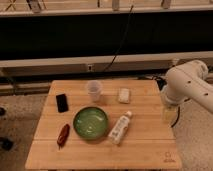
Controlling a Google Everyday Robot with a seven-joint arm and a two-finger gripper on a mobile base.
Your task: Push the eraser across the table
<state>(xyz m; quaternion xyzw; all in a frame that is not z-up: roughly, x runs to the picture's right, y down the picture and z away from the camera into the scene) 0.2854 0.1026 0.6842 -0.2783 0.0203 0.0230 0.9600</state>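
The eraser (pixel 61 102) is a small flat black block lying near the left edge of the light wooden table (pixel 145 145). My white arm (pixel 187 86) reaches in from the right. The gripper (pixel 168 114) hangs at the table's right edge, far to the right of the eraser and apart from it, with the other objects between them.
A clear plastic cup (pixel 93 90) stands at the back middle, with a whitish block (pixel 124 95) to its right. A green bowl (pixel 90 123) sits in the middle, a lying white bottle (pixel 120 127) beside it, and a red-brown elongated object (pixel 63 135) at the front left. A dark wall runs behind.
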